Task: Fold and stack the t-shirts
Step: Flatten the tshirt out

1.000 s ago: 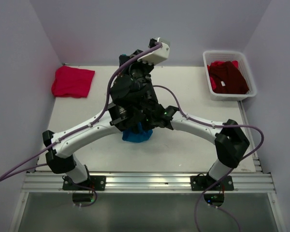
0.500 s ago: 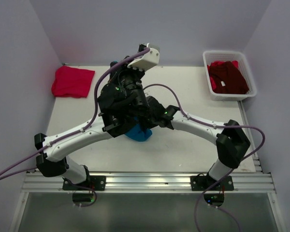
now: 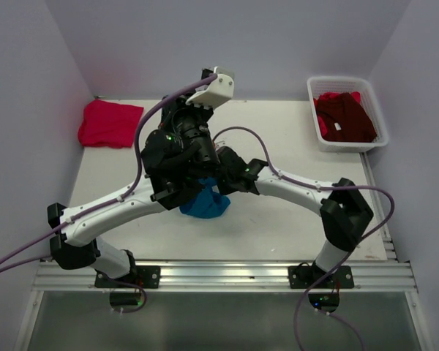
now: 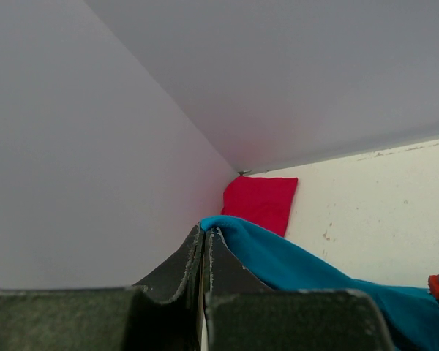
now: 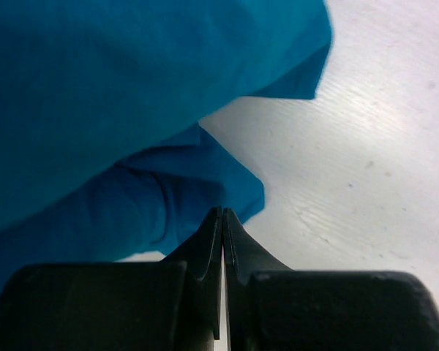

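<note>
Mid-table, we find both arms bent over the teal-blue t-shirt [image 3: 205, 205], which lies bunched on the table [image 3: 300, 219] with part of it lifted clear. The left gripper [image 4: 205, 232] has its fingers pressed tight on an edge of that shirt. In the left wrist view the blue cloth runs from the fingertips down and away to the right. The right gripper [image 5: 222, 213] is also pressed together, its tips meeting right at a folded edge of the same shirt. We cannot tell from its own camera whether any cloth is actually caught between them.

The bright pinkish-red t-shirt [image 3: 110, 123] sits folded in the far left corner, well apart from the arms. The dark maroon t-shirt [image 3: 345, 117] lies in a heap inside the white basket [image 3: 311, 99] at the far right.

We judge the step in hand to be the opening of the second fold: getting two holds on the teal-blue t-shirt so that it can be spread flat. One shirt looks done, one is being worked and at least two wait in the basket.

The next move calls for drawing the two grippers apart to pull the cloth taut, then laying it smooth on the open table. If the right gripper has closed on nothing, we expect it will need to open and take the edge again before any pull.
</note>
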### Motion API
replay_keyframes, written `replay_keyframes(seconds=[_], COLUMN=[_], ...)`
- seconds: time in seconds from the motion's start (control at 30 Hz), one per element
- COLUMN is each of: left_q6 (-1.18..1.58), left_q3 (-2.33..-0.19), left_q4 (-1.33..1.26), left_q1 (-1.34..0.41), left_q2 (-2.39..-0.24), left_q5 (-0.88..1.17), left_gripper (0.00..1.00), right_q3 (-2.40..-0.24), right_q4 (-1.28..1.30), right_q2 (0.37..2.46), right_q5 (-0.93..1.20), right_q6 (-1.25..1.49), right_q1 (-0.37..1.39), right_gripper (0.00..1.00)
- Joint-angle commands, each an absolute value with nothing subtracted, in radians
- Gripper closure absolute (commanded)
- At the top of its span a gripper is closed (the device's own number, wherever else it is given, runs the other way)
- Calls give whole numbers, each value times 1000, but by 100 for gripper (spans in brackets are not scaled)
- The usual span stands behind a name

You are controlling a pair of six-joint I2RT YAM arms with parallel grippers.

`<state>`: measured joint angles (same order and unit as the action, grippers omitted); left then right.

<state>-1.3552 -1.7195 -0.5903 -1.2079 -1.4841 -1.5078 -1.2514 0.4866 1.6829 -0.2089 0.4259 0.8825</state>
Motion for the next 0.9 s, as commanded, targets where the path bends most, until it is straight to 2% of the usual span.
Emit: replay_keyframes(seconds=[0.0,0.3,0.43,0.47,0.57,0.7,0.87], left_q6=[-1378,-1379,-1376,-1374,-1378,-1378,-1391], left_q3=[-1723,-1723,-1720,-1721,-1721,-1727,-1736], left_q4=[-657,-663,-663,-663,-664,-667,-669], left_q1=[-1216,-1235,-1236,-1236,-1236,-1236,-1238], left_q2=[-1470,-1470,-1470,-1471,-1483,-1493,-1505], left_q5=[-1522,-1531,-1525,-1525,-1523,-1522,-1528], left_gripper=[100,100,100,100,100,100,100], right_q3=[-1325,-1342,-1263,-1240,-1189,-1180,-1190], right_q4=[417,252,134,47,-18,-11,52], right_q2=[1761,1907,1873,1864,1826,1787,1766], right_q5=[-125,110,340,468,580,609,532], right_q6=[433,440,449,457,468,440,422], right_q1=[882,887,893,894,933,1029,1160], right_gripper=[100,100,100,100,100,100,100])
